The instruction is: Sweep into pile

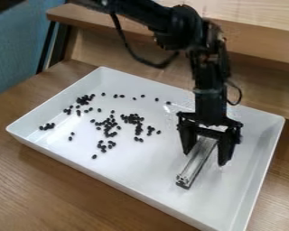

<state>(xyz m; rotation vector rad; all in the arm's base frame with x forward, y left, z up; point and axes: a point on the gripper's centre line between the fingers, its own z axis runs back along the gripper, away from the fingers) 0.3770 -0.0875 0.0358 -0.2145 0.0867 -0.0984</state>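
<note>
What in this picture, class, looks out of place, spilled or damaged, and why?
Nothing looks clearly damaged or spilled. The dark pieces look untidy, scattered as clusters and singles inside the white tray, away from the metal bar, but that suits a pile not yet swept together.

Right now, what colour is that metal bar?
The metal bar is silvery grey, best seen in the camera view.

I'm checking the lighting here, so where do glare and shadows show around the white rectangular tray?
Camera view: pale sheen on the floor of the tray, toward its left corner; bright streaks along the silvery metal bar; a soft shadow on the brown wooden table, along the tray's near side.
</note>
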